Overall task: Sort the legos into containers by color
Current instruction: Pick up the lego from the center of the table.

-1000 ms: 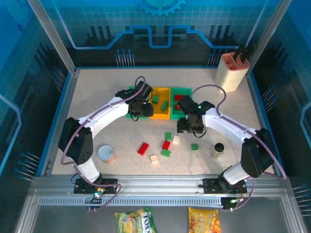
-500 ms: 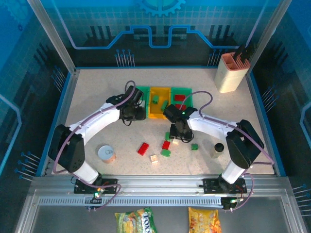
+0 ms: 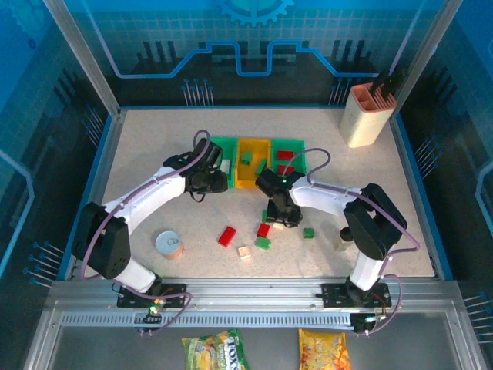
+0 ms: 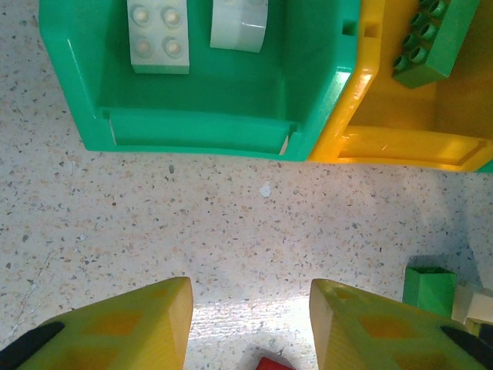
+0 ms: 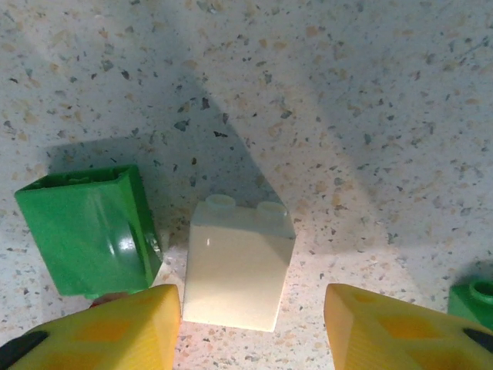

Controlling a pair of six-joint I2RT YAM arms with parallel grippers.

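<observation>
Right wrist: right pincer [image 5: 248, 302] spread astride white lego [image 5: 240, 262], room rightward; left pincer [image 4: 248, 294] spread.

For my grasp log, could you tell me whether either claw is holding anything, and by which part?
Nothing is held. The right claw straddles a white brick without gripping it; the left claw is empty.

Green bin [image 4: 200, 131], yellow bin [image 4: 400, 146], cream brick [image 5: 239, 266], green brick [image 5: 88, 231], speckled table [image 5: 347, 92].

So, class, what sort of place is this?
Probably a robot lab's test cell: two robot arms bolted to a metal rail, blue panels walling in the table, toy bricks and small bins laid out for practice.
</observation>
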